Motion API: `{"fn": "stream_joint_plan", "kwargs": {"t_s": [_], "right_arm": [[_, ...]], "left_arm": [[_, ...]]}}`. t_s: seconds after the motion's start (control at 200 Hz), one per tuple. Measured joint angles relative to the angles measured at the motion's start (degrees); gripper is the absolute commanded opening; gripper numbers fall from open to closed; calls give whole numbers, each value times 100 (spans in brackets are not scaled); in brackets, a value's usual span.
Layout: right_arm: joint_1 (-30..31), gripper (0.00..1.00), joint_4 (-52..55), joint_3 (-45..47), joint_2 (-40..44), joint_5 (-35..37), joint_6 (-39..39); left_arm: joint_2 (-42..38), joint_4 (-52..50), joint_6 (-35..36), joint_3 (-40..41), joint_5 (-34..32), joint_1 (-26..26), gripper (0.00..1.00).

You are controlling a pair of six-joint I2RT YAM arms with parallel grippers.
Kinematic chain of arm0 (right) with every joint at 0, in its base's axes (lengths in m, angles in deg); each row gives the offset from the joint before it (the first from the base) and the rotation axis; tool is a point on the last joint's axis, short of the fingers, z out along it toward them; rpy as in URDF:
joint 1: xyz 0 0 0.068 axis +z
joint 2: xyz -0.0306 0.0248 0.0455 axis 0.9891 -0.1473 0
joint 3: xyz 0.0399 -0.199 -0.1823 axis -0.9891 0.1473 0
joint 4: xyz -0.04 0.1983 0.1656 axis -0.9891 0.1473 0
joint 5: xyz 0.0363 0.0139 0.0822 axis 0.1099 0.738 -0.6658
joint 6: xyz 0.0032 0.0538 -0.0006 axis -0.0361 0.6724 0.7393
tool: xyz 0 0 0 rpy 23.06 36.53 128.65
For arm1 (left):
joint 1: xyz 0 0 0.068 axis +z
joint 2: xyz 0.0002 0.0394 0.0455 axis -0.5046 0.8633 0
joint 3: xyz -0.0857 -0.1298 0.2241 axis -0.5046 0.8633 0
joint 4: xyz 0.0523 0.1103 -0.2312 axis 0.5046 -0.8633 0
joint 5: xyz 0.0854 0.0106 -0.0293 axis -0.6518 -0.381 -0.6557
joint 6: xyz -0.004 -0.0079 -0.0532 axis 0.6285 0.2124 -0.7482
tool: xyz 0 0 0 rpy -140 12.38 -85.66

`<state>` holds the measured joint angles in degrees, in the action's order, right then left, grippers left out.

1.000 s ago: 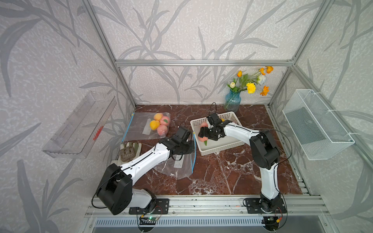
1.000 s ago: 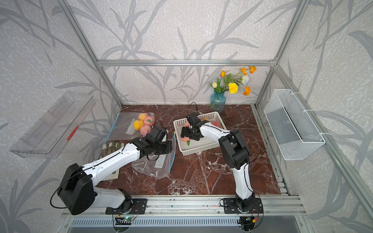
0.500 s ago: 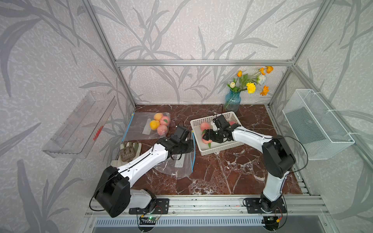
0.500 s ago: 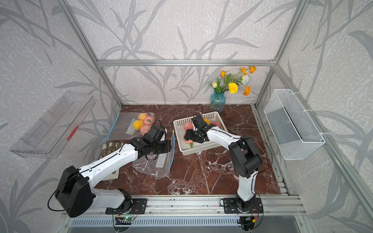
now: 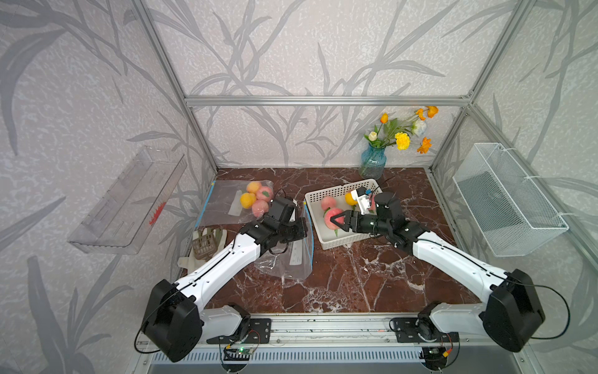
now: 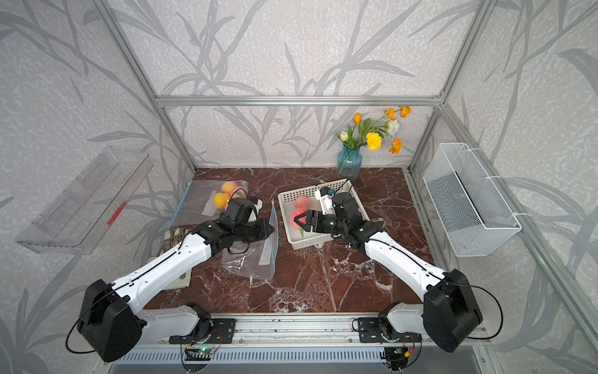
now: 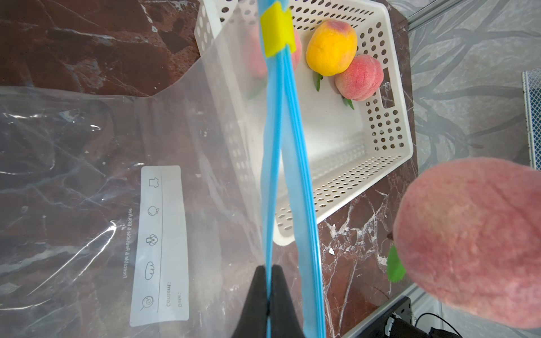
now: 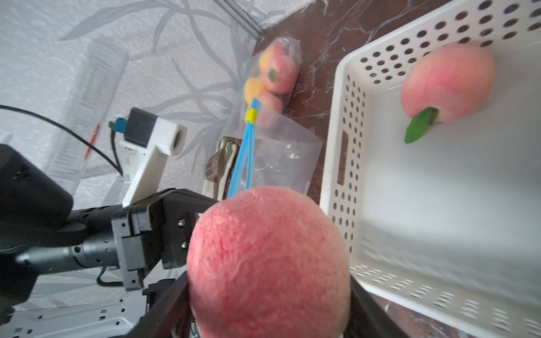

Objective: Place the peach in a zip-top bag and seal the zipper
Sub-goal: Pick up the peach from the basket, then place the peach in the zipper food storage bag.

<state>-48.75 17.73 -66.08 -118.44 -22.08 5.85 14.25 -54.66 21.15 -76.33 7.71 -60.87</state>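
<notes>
Above the basket rim, the right gripper is clamping the peach; just leftward, the left gripper is pinching the front-to-back zipper of the zip-top bag.

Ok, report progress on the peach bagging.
Done: the left gripper is shut on the blue lip of the zip-top bag, mouth parted. In hand: the right gripper grips a peach above the white basket. Left: get it into the bag, then run the yellow slider shut.
</notes>
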Motion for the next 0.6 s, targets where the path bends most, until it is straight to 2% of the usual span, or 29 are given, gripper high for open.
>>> {"fn": "stream_joint_plan", "kwargs": {"t_s": [0.355, 0.6], "right_arm": [[361, 61, -2083, 557, -11, -358, 1222], [433, 61, -2621, 686, -42, -476, 1491]], "left_arm": [[7, 297, -254, 35, 372, 81, 0], [15, 398, -385, 35, 476, 146, 0]]}}
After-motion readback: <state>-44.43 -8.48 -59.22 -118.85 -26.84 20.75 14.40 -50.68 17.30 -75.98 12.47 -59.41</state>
